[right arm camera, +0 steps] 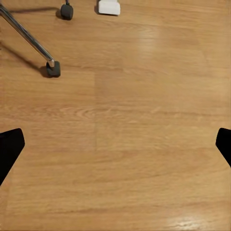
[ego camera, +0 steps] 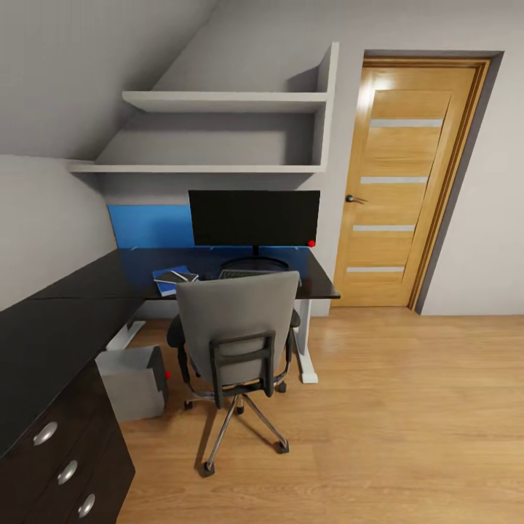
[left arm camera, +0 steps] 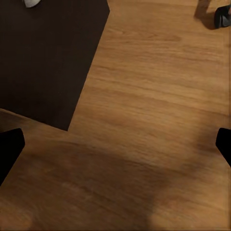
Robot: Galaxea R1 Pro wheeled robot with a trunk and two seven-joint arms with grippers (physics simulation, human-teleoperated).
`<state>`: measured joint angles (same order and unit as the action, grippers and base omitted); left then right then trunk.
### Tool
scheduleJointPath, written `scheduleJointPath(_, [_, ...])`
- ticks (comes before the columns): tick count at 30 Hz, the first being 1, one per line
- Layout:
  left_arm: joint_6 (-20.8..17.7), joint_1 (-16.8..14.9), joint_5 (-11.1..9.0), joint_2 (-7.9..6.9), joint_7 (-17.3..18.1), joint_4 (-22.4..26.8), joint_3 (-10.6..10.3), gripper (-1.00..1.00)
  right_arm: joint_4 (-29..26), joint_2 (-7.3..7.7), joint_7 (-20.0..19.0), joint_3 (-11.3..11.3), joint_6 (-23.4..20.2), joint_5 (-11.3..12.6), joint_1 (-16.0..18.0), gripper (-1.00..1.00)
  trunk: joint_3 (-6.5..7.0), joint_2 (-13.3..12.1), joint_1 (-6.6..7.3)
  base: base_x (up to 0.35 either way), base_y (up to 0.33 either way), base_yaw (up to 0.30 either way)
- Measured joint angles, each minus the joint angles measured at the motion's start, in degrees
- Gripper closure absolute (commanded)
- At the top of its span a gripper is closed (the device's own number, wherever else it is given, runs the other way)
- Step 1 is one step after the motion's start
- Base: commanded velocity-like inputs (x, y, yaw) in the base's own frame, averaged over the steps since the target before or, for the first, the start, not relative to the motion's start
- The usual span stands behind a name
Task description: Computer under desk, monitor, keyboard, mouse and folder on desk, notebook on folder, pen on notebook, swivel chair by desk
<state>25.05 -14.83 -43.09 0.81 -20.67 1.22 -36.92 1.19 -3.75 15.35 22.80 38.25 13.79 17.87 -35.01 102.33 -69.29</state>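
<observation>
Both claws hang spread wide over bare floor (right arm camera: 125, 144), holding nothing: left claw (left arm camera: 115, 144) beside the counter's drawer unit (left arm camera: 48, 57), right claw (right arm camera: 115, 144) near the swivel chair (ego camera: 236, 342).

Bright even render; glare patch on door (ego camera: 378, 91); soft floor (left arm camera: 159, 120) shadows.

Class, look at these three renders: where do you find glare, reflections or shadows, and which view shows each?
Head view: the glossy desk mirrors the blue back panel, and a bright patch sits on the door. Left wrist view: a broad soft shadow darkens the wood floor. Right wrist view: a pale sheen near the floor's edge, and the swivel chair's leg casts a faint shadow.
</observation>
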Motion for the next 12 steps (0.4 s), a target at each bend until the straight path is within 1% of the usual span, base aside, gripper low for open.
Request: scheduleJointPath(12, [0.02, -0.01, -0.23, -0.2, -0.12, 0.08, 0.37, -1.0, 0.0, 0.0, 0.0, 0.0, -0.04, 0.0, 0.0, -1.0, 2.15, -4.81, 2.64, 0.0, 0.0, 0.0])
